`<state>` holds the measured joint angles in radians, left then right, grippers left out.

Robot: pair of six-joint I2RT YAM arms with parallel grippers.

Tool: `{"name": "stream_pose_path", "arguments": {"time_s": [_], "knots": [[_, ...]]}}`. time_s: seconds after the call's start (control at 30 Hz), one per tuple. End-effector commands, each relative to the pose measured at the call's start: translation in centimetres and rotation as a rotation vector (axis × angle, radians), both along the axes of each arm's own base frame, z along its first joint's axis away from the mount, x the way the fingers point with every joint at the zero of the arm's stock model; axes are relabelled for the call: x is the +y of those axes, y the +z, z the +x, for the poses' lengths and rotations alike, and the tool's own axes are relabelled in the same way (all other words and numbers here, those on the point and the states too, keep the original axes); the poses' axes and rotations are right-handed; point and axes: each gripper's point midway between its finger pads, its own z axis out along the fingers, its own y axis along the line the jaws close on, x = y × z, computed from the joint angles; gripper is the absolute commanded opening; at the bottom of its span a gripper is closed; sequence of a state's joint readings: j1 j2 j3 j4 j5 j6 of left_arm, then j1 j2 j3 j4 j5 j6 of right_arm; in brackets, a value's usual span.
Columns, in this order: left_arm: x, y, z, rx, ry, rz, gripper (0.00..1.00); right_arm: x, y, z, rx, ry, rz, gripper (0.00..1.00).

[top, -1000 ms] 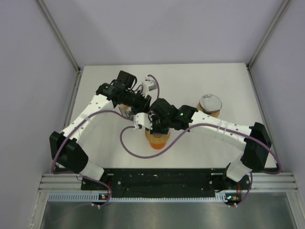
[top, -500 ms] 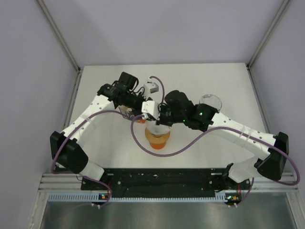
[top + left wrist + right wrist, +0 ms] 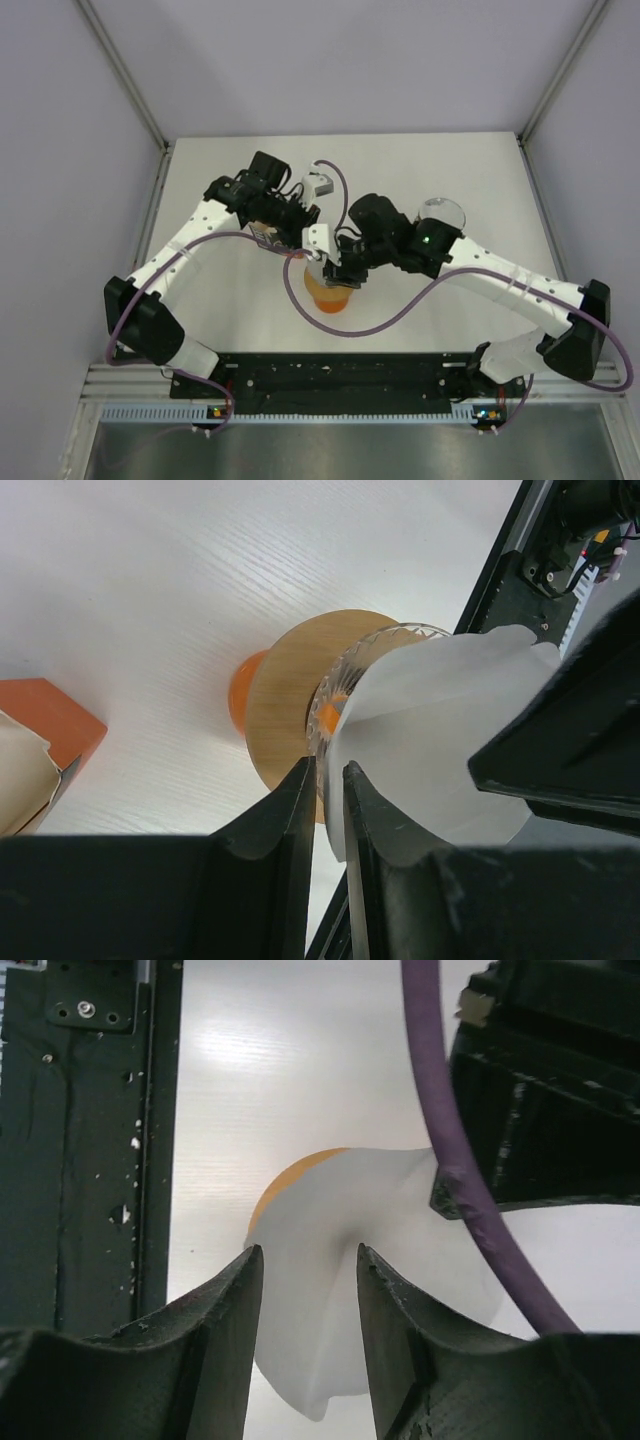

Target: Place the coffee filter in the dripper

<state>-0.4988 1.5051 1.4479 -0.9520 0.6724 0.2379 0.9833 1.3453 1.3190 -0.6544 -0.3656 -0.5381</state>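
Observation:
The coffee filter (image 3: 430, 740), a thin white paper cone, hangs just over the dripper (image 3: 285, 710), an orange vessel with a tan ring rim. My left gripper (image 3: 328, 780) is shut on the filter's near edge, and the paper runs up between its fingers. In the right wrist view the filter (image 3: 330, 1260) lies below my right gripper (image 3: 308, 1260), whose jaws stand open on either side of a fold without pinching it. A sliver of the dripper's rim (image 3: 290, 1175) shows behind the paper. From above, both grippers (image 3: 318, 248) (image 3: 338, 272) meet over the dripper (image 3: 328, 295).
A small orange carton (image 3: 50, 730) with cream paper lies on the table left of the dripper, under the left arm. A round glass-topped object (image 3: 441, 213) stands at the back right. A purple cable (image 3: 440, 1110) crosses the right wrist view. The black rail (image 3: 340, 375) runs along the near edge.
My right gripper was shut and has opened, letting go of the filter. The right arm swung outward earlier and its gripper has risen. The left gripper keeps its hold.

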Motion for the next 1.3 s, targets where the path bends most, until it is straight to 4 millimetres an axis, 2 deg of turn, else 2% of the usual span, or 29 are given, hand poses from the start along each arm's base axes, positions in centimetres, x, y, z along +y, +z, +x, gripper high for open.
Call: {"name": "stream_pose_path", "arguments": {"time_s": [0.0,0.07,0.17,0.27,0.37,0.5,0.63,0.73,0.87,1.03,1.27], "knots": [[0.1,1.5,-0.8,-0.052,-0.025,-0.033,0.23,0.4,-0.7,-0.8,0.103,0.027,-0.036,0.42],[0.1,1.5,-0.9,-0.056,-0.025,-0.027,0.23,0.6,-1.3,-0.9,0.119,0.032,-0.053,0.38],[0.2,1.2,-0.9,-0.055,-0.025,-0.018,0.23,0.7,-2.0,-1.0,0.145,0.035,-0.071,0.24],[0.3,0.8,-0.9,-0.05,-0.025,-0.008,0.23,0.7,-2.5,-0.8,0.145,0.03,-0.086,0.18],[0.4,0.8,-0.8,-0.059,-0.022,-0.002,0.23,0.8,-2.9,-0.5,0.145,0.026,-0.097,0.16],[0.4,2.6,0.0,-0.112,-0.004,-0.017,0.28,0.9,-3.0,0.3,0.137,-0.013,-0.109,0.18],[0.0,4.1,0.0,-0.142,-0.006,-0.052,0.31,1.1,-1.1,1.6,0.114,-0.081,-0.076,0.21],[0.2,3.4,0.1,-0.127,-0.005,-0.037,0.31,0.9,0.5,3.1,0.1,-0.173,-0.046,0.25],[0.3,2.5,-0.1,-0.112,-0.009,-0.018,0.29,0.6,1.9,3.5,0.11,-0.224,-0.006,0.31],[0.2,2.6,-0.2,-0.111,-0.016,-0.027,0.28,-0.2,3.4,4.6,0.086,-0.325,0.044,0.34],[0.3,1.9,-0.2,-0.099,-0.008,-0.017,0.28,-2.8,6.2,6.5,0.061,-0.581,0.164,0.37]]}}
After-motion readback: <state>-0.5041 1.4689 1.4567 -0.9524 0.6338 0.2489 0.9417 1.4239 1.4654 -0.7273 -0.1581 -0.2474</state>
